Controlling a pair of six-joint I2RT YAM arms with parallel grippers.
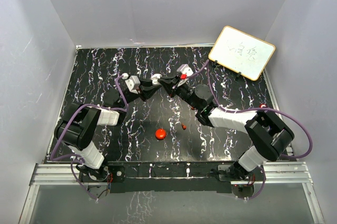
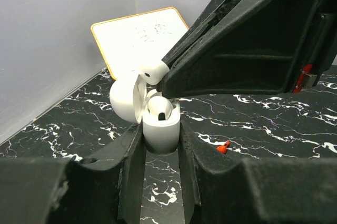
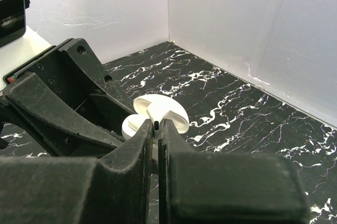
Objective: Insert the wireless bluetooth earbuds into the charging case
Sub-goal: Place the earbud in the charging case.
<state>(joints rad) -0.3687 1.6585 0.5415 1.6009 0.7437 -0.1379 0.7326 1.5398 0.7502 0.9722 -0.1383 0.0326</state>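
Over the counter (image 1: 105,66), the jaws of our left gripper (image 2: 160,148) clamped the charging case (image 2: 160,128) upright, lid (image 2: 124,100) swung open. The right gripper (image 3: 158,132) pinched the whitish earbud (image 2: 152,71) just above it, rounded head poking toward the lid; its stem, and so its long axis, we could not make out

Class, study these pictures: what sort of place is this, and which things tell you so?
Most likely a robotics lab test cell: plain white walls box in a black marbled table, two robot arms are bolted to a metal rail at its near edge, and a whiteboard stands in a far corner.
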